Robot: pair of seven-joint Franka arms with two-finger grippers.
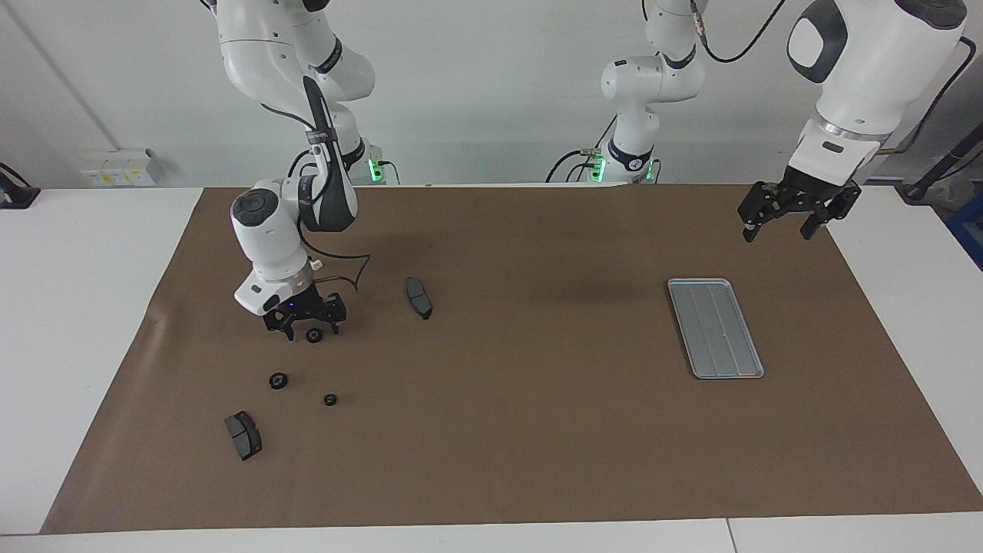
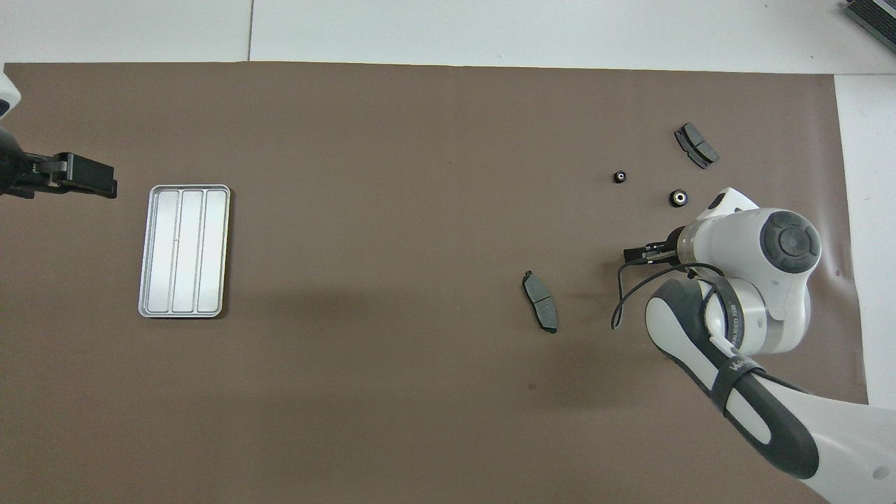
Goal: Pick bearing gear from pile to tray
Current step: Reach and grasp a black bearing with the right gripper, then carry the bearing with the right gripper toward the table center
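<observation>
The pile lies at the right arm's end of the brown mat. My right gripper (image 1: 306, 329) is low over the mat, open, with its fingers on either side of a small black gear (image 1: 314, 336). In the overhead view only one fingertip (image 2: 640, 253) shows from under the wrist and that gear is hidden. Two more black gears (image 1: 278, 380) (image 1: 330, 399) lie farther from the robots. The silver tray (image 1: 715, 328) is empty at the left arm's end. My left gripper (image 1: 795, 216) waits open in the air beside the tray. I cannot make out the white bracket.
One dark brake pad (image 1: 418, 297) lies beside the right gripper, toward the middle of the mat. The other brake pad (image 1: 243, 435) lies farthest from the robots in the pile. A black cable loops from the right wrist (image 1: 338, 265).
</observation>
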